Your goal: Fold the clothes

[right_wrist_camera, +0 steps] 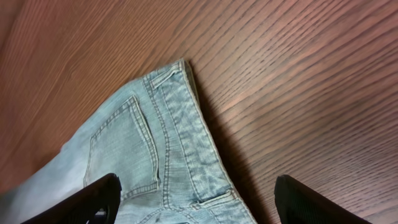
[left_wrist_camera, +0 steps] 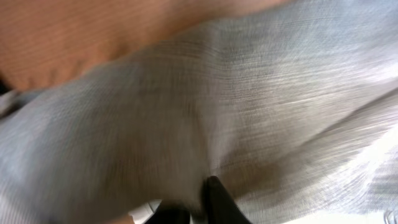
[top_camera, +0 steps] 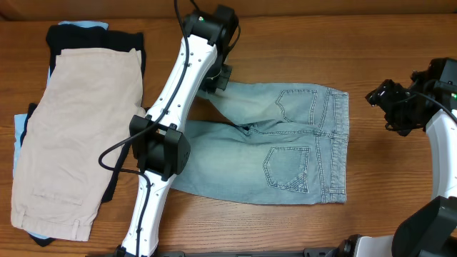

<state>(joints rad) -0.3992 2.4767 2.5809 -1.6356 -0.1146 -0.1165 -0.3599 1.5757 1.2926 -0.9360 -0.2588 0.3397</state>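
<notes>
Faded light-blue denim shorts (top_camera: 285, 143) lie flat on the wooden table, back pockets up, waistband to the right. My left gripper (top_camera: 218, 80) is at the end of the far leg and is shut on the denim; in the left wrist view the cloth (left_wrist_camera: 205, 106) fills the frame, pinched between the dark fingertips (left_wrist_camera: 199, 199). My right gripper (top_camera: 389, 103) hovers open and empty to the right of the waistband; its view shows the waistband corner and a pocket (right_wrist_camera: 168, 149) between its wide-spread fingers (right_wrist_camera: 196, 199).
A pile of clothes lies at the left: beige shorts (top_camera: 71, 135) on top, a black garment (top_camera: 93, 36) and a pale-blue one (top_camera: 20, 139) under them. My left arm (top_camera: 171, 121) stretches diagonally between the pile and the denim shorts.
</notes>
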